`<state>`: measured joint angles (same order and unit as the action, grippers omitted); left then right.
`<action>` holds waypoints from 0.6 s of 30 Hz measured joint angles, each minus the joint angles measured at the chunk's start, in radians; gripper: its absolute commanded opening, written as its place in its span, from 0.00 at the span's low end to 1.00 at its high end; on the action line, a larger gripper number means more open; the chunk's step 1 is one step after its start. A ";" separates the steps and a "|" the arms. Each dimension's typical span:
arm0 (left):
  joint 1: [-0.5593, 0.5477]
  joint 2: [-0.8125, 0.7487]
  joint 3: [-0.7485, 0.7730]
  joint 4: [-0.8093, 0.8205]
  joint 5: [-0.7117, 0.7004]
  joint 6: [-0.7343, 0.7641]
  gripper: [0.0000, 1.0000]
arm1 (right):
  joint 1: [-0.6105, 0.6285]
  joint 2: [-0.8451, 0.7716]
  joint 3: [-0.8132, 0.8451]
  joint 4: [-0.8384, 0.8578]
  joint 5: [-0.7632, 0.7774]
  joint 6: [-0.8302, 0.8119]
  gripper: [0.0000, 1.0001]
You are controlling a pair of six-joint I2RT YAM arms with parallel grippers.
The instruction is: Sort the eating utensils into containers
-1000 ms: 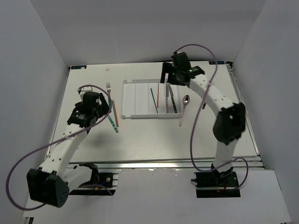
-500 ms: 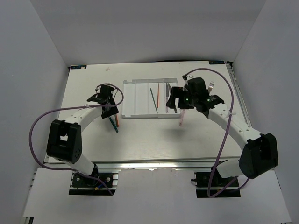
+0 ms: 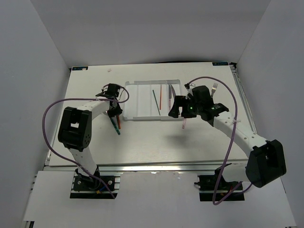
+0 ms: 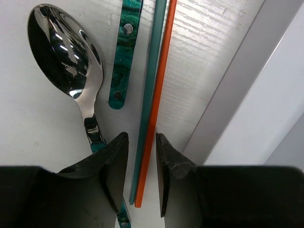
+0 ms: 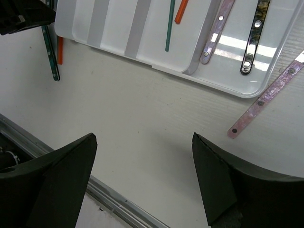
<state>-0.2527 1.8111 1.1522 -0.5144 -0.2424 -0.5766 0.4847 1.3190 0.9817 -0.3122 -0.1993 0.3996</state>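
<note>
Orange chopstick [image 4: 161, 85] and teal chopstick [image 4: 151, 85] lie side by side on the counter [image 4: 38, 123] just beside the white tray [image 5: 118, 23], between the narrowly parted, unpinching jaws of the left tool [image 4: 141, 142]; right tool [image 5: 143, 140] gapes wide, holding nothing

- Left wrist view: the wall of the tray [image 4: 237, 85] hems the orange chopstick [image 4: 161, 85] on the right; a spoon [image 4: 64, 57] and a teal-patterned handle [image 4: 124, 52] crowd the left.
- Top view: bare table [image 3: 156, 142] spreads across the lower centre.
- The right gripper [image 3: 175, 108] hangs over the tray's right end.
</note>
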 measured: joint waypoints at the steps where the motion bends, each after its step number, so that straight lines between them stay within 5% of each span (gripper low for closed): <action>1: 0.000 0.006 0.004 0.000 -0.001 0.000 0.40 | 0.000 -0.002 -0.004 0.001 -0.004 0.000 0.85; 18: 0.017 0.014 0.008 0.027 -0.011 0.000 0.35 | 0.000 0.017 -0.019 0.010 -0.052 -0.011 0.82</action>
<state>-0.2356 1.8252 1.1599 -0.4877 -0.2535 -0.5770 0.4847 1.3357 0.9623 -0.3027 -0.2516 0.3882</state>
